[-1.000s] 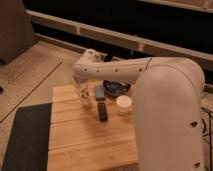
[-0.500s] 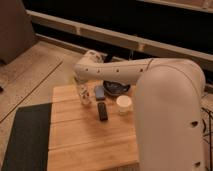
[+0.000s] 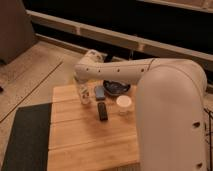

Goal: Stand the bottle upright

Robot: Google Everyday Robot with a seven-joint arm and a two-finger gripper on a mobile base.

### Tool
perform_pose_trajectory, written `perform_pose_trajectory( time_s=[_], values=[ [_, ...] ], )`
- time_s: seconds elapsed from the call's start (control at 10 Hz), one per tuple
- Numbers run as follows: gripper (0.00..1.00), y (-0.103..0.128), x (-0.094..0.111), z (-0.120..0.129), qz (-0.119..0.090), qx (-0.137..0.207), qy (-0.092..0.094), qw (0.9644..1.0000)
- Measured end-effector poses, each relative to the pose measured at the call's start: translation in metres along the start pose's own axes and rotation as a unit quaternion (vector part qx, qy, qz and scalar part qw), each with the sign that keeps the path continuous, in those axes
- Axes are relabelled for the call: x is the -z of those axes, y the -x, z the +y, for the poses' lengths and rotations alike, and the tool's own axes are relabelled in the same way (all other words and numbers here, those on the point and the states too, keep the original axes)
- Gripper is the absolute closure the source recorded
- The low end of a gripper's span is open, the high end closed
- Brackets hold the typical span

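the small slim see-through plastic bottle [image 3: 85, 93] is near the far left corner of the light wooden slat table [image 3: 85, 140]. it looks like it is up on its end, or close to it, but i cannot be sure it is straight.

the big white robot arm [image 3: 150, 90] reaches over the far edge of the table and bends down to the bottle. the gripper [image 3: 83, 86] sits right at the top of the bottle. i cannot tell if its fingers are apart, together, or holding the bottle, because the arm hides them.

just to the right of the bottle is a small blue-grey block [image 3: 99, 92]. behind that, near the far edge, is a dark round bowl [image 3: 116, 88]. a flat black bar [image 3: 102, 111] lies near the middle of the table, and a short white cup [image 3: 123, 104] stands to its right.

i think the job is almost done. to do this step well, the bottle's bottom should sit flat on the wood first. then the gripper should let go slowly and lift straight up, so it does not tip the bottle. it should not bump the block beside it.
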Motion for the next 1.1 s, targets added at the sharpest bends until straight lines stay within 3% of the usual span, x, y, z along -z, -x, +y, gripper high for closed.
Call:
perform_pose_trajectory(
  time_s=[0.4,0.8,1.0,1.1],
  values=[
    [0.94,0.007,0.004,0.012,-0.031,-0.027,0.009,0.9991],
    [0.94,-0.004,-0.005,0.023,-0.029,-0.034,0.019,0.9988],
    [0.84,-0.008,-0.008,0.025,-0.027,-0.040,0.023,0.9986],
    [0.74,-0.011,-0.009,0.025,-0.024,-0.045,0.024,0.9984]
  ],
)
